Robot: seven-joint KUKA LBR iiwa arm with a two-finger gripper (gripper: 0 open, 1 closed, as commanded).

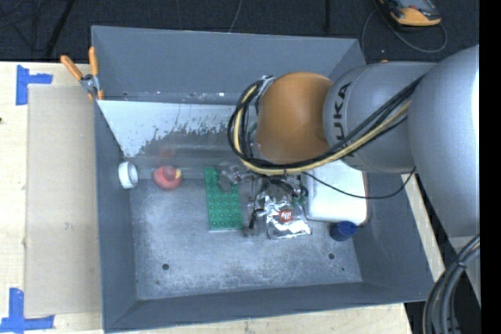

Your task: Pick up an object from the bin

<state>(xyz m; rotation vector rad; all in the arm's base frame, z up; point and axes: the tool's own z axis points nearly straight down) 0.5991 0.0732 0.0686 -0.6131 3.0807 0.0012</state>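
Grey KUKA arm (407,117) — orange cover (291,115), black-yellow cables (238,135)

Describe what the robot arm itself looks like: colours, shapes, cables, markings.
The arm has thick, rounded silver-grey links. Dark KUKA lettering runs along the link beside a smooth, domed orange cover at the wrist. Black and yellow cables loop around it. The end effector beneath is dark metal.

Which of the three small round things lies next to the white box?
The blue one, beside the white box; the red one and the white one lie far left.
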